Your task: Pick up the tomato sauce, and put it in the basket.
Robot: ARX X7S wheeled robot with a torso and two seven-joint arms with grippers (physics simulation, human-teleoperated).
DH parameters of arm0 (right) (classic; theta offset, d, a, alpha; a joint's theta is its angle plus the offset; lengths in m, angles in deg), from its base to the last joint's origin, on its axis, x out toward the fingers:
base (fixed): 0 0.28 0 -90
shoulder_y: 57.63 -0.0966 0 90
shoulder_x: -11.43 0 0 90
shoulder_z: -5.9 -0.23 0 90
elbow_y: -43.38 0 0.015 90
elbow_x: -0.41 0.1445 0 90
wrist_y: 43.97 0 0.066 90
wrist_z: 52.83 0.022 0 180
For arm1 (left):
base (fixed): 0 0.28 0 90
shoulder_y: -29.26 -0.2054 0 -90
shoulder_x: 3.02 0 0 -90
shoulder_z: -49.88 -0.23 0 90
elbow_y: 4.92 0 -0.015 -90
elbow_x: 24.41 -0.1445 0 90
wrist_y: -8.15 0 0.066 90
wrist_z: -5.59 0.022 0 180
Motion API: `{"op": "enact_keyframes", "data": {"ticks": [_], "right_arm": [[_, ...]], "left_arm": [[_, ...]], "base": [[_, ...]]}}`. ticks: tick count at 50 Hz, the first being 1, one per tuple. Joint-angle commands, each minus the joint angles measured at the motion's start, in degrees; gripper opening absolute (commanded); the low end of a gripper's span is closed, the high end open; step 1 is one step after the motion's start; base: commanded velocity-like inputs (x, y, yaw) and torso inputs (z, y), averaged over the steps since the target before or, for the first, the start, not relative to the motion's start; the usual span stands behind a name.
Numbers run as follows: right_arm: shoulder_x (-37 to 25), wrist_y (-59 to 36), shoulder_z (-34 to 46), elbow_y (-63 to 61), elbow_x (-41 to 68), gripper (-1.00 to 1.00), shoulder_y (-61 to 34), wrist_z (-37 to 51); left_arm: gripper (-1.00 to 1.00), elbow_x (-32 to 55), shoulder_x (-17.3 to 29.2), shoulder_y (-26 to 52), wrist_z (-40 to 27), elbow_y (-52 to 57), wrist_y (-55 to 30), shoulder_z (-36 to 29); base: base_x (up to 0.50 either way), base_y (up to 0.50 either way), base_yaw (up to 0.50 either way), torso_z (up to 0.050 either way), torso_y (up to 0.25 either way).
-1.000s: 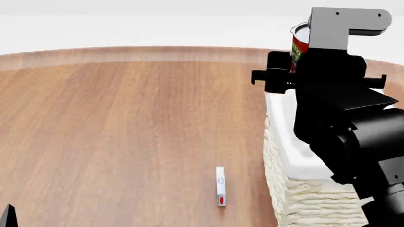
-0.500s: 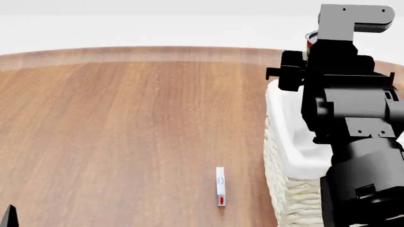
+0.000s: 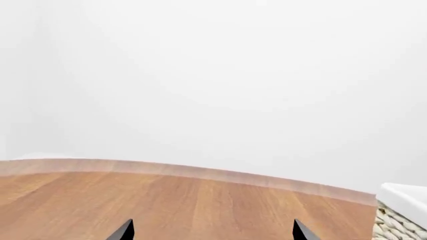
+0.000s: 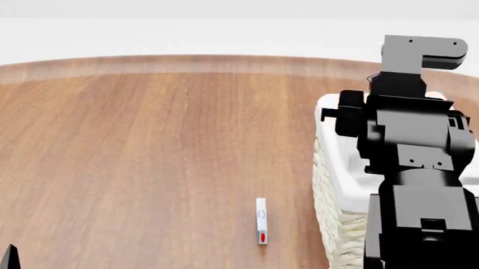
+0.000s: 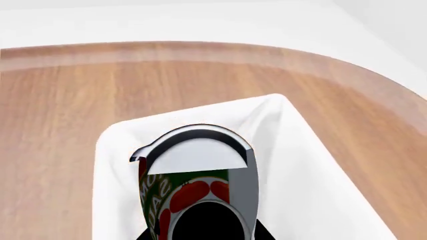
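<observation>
The right gripper (image 5: 200, 220) is clenched on the tomato sauce (image 5: 193, 187), and holds this can above the open mouth of the basket (image 5: 300, 165), over its white liner. In the head view the right arm (image 4: 411, 168) stands over the basket and hides the can. Of the left gripper (image 3: 212, 231) only 2 dark tips show, set apart, over the wooden table (image 4: 150, 157), where a small white stick with a red mark (image 4: 261, 221) lies near the basket.

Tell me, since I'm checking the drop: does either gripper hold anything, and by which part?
The right gripper holds the red-and-green-labelled tin of tomato sauce by its labelled side, over the cream wicker basket. The left gripper holds nothing.
</observation>
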Motion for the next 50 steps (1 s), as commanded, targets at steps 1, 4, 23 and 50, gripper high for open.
{"op": "enact_keyframes", "data": {"ticks": [1,4,23,50], "right_arm": [[0.0,-2.6,-6.5,0.0,-8.2,-1.00,-0.1,-0.5],[-0.1,-2.8,-6.9,0.0,-8.4,-1.00,0.1,-0.3],[-0.8,-4.2,-6.8,0.0,-8.9,-1.00,1.1,1.4],[-0.5,-4.2,-4.8,0.0,-9.2,1.00,-1.3,0.9]], "left_arm": [[1.00,0.2,-0.2,0.2,0.4,-1.2,0.6,0.1],[1.00,-0.2,-0.4,0.2,0.5,-1.6,0.8,-0.2],[1.00,-1.4,-0.6,0.3,0.2,-1.5,0.8,-0.6],[1.00,-1.3,-0.8,0.4,0.5,-2.2,1.2,-1.0]], "base": [[0.00,0.00,0.00,0.000,0.000],[0.00,0.00,0.00,0.000,0.000],[0.00,0.00,0.00,0.000,0.000],[0.00,0.00,0.00,0.000,0.000]]}}
